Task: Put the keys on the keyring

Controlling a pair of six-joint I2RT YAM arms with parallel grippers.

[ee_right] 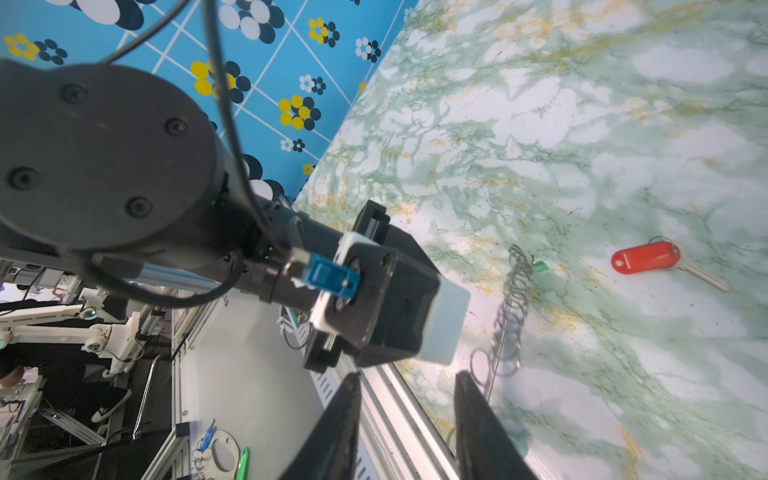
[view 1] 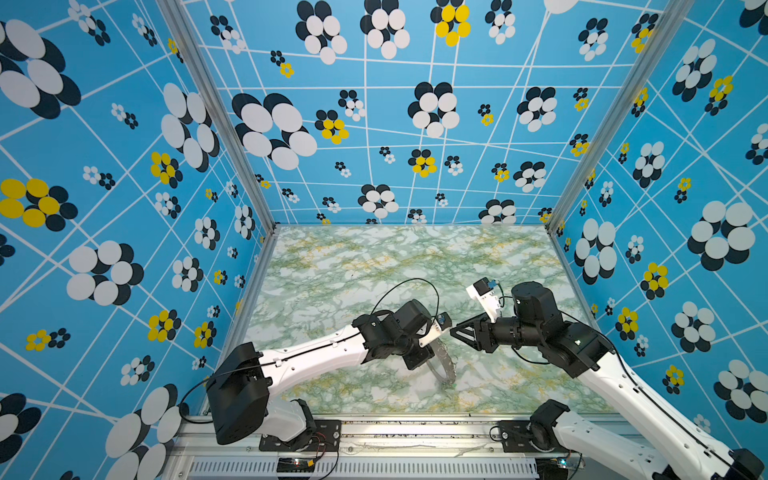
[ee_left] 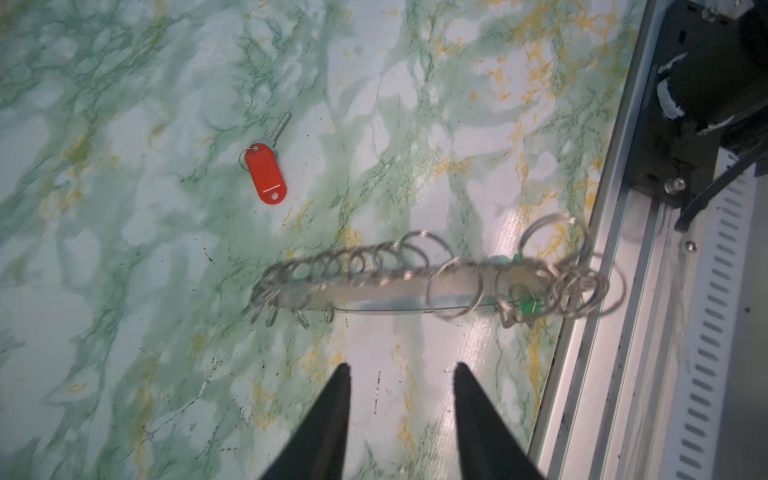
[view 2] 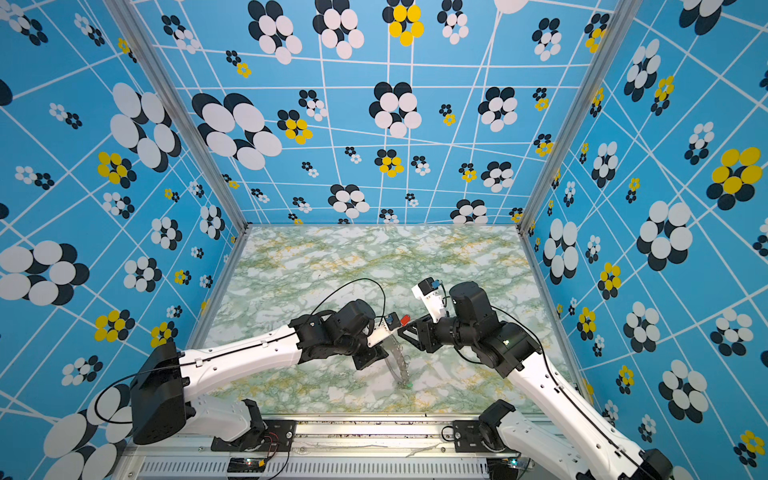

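Blue walls (view 1: 124,166) printed with black, white and yellow flowers enclose a green-veined marble table (view 1: 374,257), with an aluminium rail (view 1: 415,430) along its front edge. The left arm (view 1: 316,353) and right arm (view 1: 602,374) meet nose to nose above the table's front half. The left wrist view shows the left jaws standing well apart and holding nothing. The right wrist view shows the right jaws partly open and likewise empty; one fingertip (ee_right: 469,399) sits just beside a wire ring, and whether they touch cannot be told. Below the wrists, the keyring (view 1: 444,365) runs its long axis from under the left wrist toward the front rail. Its far end is hidden in both top views, while the left wrist view shows its full length, blurred. The red-tagged key (ee_left: 266,172) lies flat on the table, apart from the keyring, with tag and blade at an angle to each other and the blade pointing away from the keyring. A top view catches only a speck of its red, whereas both wrist views show it whole. A green tag (view 2: 409,385) sits among the rings at the keyring's front end.
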